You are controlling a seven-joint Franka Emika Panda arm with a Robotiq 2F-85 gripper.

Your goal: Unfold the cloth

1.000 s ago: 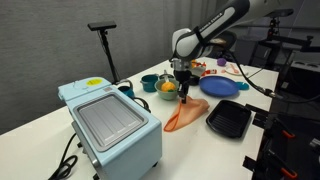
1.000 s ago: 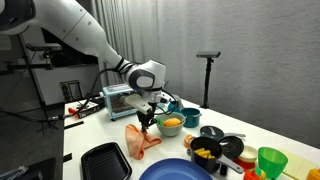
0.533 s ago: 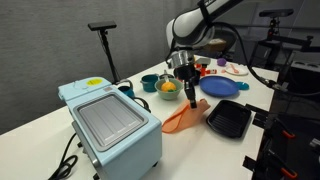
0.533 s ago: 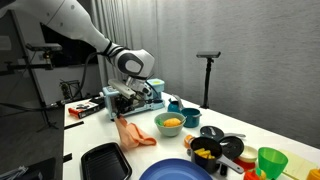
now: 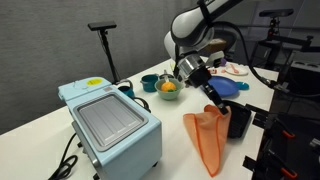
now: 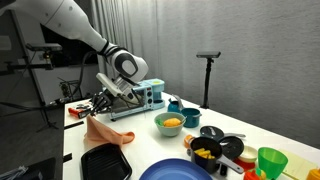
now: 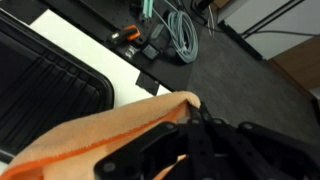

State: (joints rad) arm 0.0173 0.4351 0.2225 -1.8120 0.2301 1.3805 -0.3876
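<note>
One thin pinch carries everything: right of the toaster oven point(image 5: 110, 125), the cloth point(image 5: 208, 140) hangs half-folded above the tabletop point(image 5: 170, 150), beside the black tray point(image 5: 238, 120). If the layers cling or the grip slips, it could drop bunched onto the tray. The arm point(image 5: 200, 25) slants down, wrist tilted, fingers point(image 5: 210, 95) clamped on the cloth's top edge.

Tight lane
Toaster oven point(image 5: 110, 122) and black tray point(image 5: 237, 121) are flanking bare table point(image 5: 175, 155), cloth point(image 5: 207, 140) dangling by the tray.
</note>
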